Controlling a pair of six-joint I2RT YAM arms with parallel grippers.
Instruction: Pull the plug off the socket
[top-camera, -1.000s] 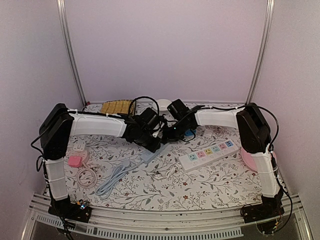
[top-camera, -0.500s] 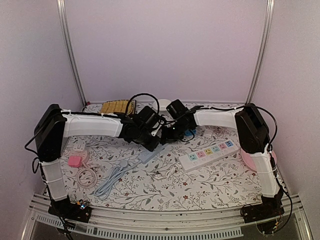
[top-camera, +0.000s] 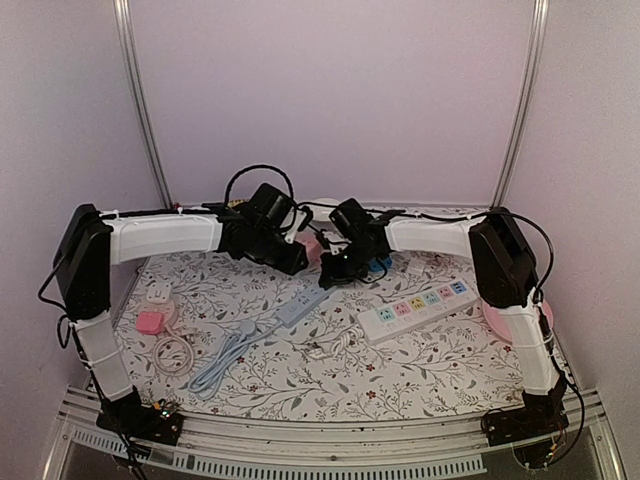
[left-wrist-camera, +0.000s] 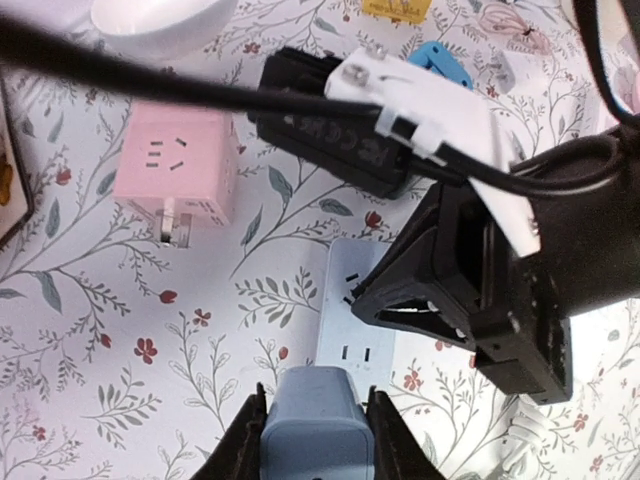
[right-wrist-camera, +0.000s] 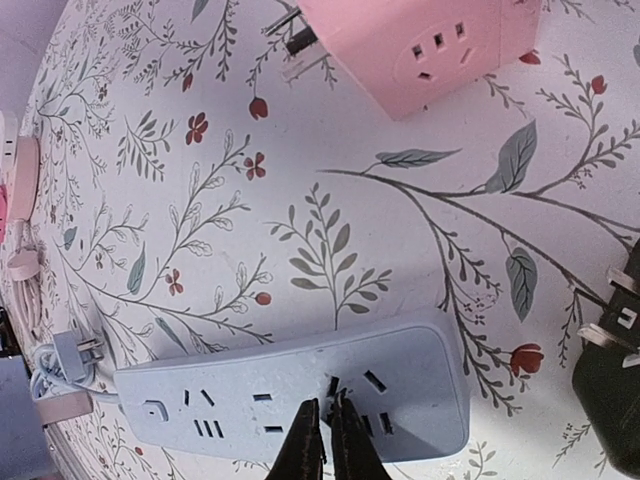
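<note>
floral-print cloth covers the bench (top-camera: 400, 370), filling the lower half of the overhead view. a pale blue-grey power strip (right-wrist-camera: 300, 395) lies flat on it just below the centre of that view. in the right wrist view it spans the bottom of the frame, and every slot that shows is empty. the right tool (right-wrist-camera: 322, 432) is pinched fully together, its tips pressed down on the strip's top face near the right end. a pink cube adapter (left-wrist-camera: 175, 165) lies on its side in the upper left of the left wrist view, prongs pointing down the frame, apart from the strip. the blue-grey plug (left-wrist-camera: 315, 425) sits at the bottom centre of that view, clamped between the fingers of the left tool (left-wrist-camera: 315, 445), which is narrowed around its sides. the plug hangs clear above the strip's end, not in any slot.
</note>
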